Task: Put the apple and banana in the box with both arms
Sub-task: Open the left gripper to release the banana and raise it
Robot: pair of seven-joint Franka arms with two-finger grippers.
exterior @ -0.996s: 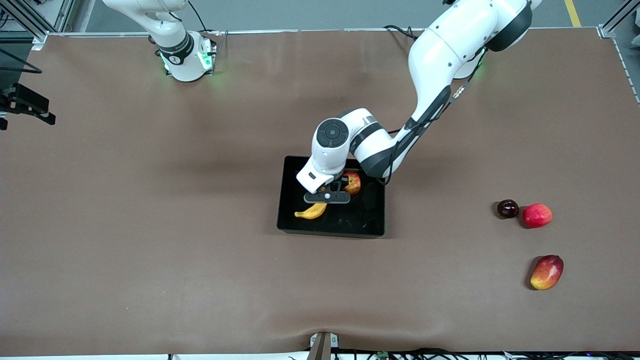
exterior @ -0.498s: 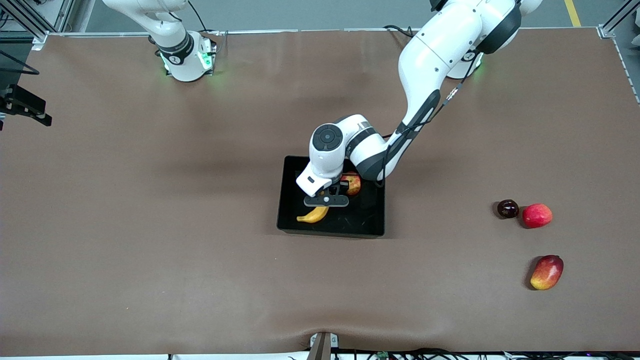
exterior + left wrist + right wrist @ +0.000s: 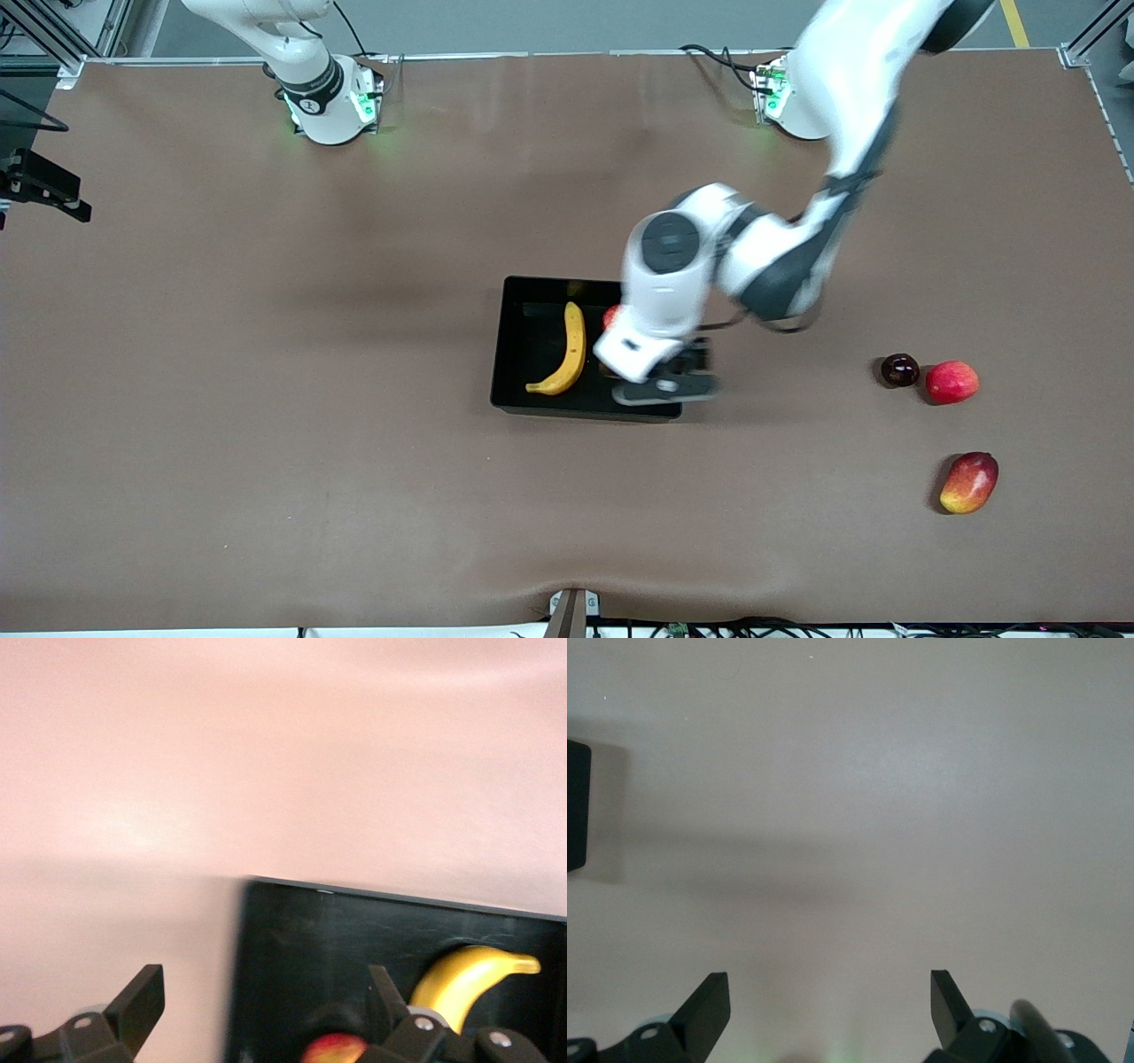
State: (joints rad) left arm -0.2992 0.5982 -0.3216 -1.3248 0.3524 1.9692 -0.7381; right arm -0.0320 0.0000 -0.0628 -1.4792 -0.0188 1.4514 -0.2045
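Note:
The black box (image 3: 530, 332) lies mid-table. The yellow banana (image 3: 568, 351) lies inside it, fully in sight. The apple (image 3: 610, 316) is in the box beside the banana, mostly hidden by the left arm's wrist. My left gripper (image 3: 666, 388) is open and empty, up over the box's edge toward the left arm's end. The left wrist view shows the gripper (image 3: 266, 1001) over that edge, with the box (image 3: 354, 930), the banana (image 3: 465, 979) and the apple (image 3: 335, 1051). My right gripper (image 3: 830, 1005) is open and empty over bare table, partly in the front view at its left edge.
A dark round fruit (image 3: 899, 369), a plain red fruit (image 3: 951, 382) and a red-yellow mango (image 3: 968, 482) lie toward the left arm's end of the table. My black right gripper juts in at the table's edge by the right arm's end.
My left gripper has risen off the banana and swung toward the left arm's end of the box. The banana now lies uncovered in the box. The right arm has not moved.

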